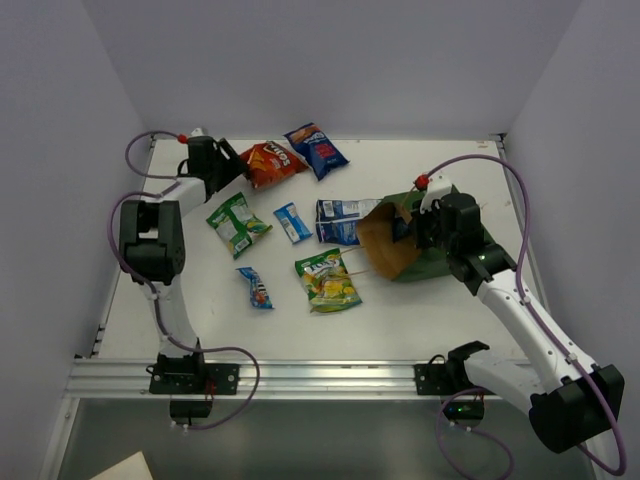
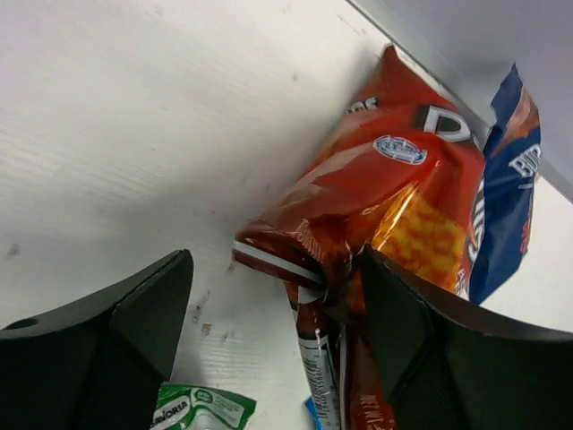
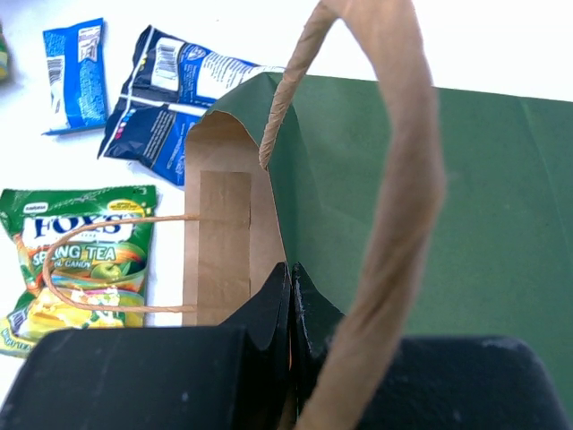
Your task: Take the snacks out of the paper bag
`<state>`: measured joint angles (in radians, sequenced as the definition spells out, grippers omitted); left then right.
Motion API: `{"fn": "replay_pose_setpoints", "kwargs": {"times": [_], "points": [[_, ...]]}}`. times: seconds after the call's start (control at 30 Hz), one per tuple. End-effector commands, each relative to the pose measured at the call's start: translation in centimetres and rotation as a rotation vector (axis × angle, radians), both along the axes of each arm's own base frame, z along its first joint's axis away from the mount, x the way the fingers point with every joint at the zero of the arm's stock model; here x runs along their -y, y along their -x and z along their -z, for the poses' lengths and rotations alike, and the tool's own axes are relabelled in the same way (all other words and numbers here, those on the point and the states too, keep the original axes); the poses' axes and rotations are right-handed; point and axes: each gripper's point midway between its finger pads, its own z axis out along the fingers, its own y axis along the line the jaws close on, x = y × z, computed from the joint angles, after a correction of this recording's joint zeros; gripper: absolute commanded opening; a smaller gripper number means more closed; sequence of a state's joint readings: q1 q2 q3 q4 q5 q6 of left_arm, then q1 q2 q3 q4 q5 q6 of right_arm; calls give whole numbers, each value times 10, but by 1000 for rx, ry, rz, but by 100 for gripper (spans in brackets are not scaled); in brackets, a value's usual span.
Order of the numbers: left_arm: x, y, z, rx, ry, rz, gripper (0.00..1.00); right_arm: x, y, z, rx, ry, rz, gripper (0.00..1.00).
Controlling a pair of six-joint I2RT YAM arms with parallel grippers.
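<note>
A white table (image 1: 400, 330) seen from above, with two robot arms at its near edge.

The dark green paper bag (image 1: 425, 262) lies on its side at the right of the table. Its long axis runs left to right, with the brown-lined mouth facing left toward the middle of the table. The right gripper (image 3: 289, 296) is at the mouth, its fingers pressed together on the bag's upper rim. One tan loop handle (image 3: 394, 206) arches up past the wrist camera.

The snacks lie spread out to the left of the bag. Just beside the mouth are a yellow-green packet (image 1: 328, 280) and a blue-white packet (image 1: 342, 220). Further left are a green packet (image 1: 238, 222), a small blue-white bar (image 1: 293, 221) and a small blue bar (image 1: 256, 287).

At the far edge, the left gripper (image 2: 276, 269) has its fingers spread wide. The crimped end of a red-orange packet (image 2: 394, 197) sits between them, touching one finger. The packet stretches away to the right, and a dark blue packet (image 2: 510, 179) lies just beyond it.
</note>
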<state>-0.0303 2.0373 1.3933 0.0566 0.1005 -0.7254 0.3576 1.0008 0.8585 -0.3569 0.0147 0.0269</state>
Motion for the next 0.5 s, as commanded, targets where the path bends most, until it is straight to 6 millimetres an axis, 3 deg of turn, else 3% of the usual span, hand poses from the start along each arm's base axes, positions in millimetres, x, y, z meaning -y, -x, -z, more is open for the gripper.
{"fn": "replay_pose_setpoints", "kwargs": {"times": [0.0,0.07,0.1,0.17,0.2,0.27,0.3,0.33,0.37,0.4,0.47], "points": [[-18,-10,-91,173,-89,-18,84,-7,-1,-27,44,-41,-29,0],[-9,-4,-109,175,-129,39,98,-8,-1,-31,47,-41,-40,0],[6,4,-131,213,-154,88,100,-9,-1,-32,46,-40,-45,0],[33,22,-143,217,-157,163,100,-10,0,-38,50,-40,-53,0],[65,42,-156,240,-156,232,100,-10,0,-40,54,-40,-57,0],[100,69,-162,246,-145,304,100,-10,-1,-44,67,-38,-62,0],[139,99,-163,245,-110,373,100,-9,-1,-45,69,-36,-57,0],[155,112,-164,253,-96,396,99,-9,-2,-46,72,-36,-55,0],[191,141,-173,278,-67,466,97,-10,-3,-45,69,-37,-55,0],[205,159,-159,254,-56,493,97,-10,-3,-45,68,-39,-59,0],[234,182,-164,300,-3,522,95,-13,-5,-42,58,-49,-62,0]]}}
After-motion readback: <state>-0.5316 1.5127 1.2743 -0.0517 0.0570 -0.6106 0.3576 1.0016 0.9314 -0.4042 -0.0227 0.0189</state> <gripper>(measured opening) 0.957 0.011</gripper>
